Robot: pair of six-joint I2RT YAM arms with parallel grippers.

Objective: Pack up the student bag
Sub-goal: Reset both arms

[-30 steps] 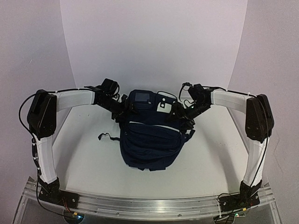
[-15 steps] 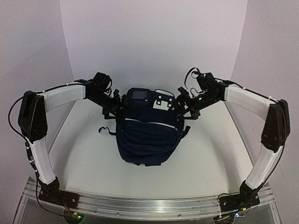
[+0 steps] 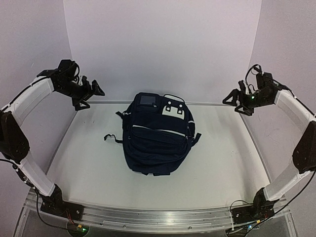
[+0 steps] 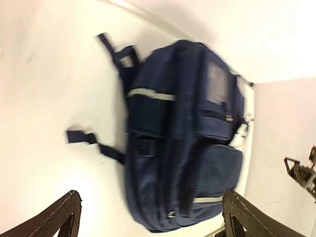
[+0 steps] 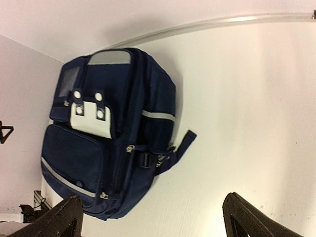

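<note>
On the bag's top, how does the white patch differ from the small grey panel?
The white patch is pale and carries four round studs; the grey panel is darker and plain. The patch looks larger than the panel. Both lie flat near the top of the student bag.

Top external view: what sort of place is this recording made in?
Probably a lab robot cell, not a classroom: separate pale walls meeting at corners around the table, an aluminium rail along the near edge, and the student bag staged centrally.
</note>
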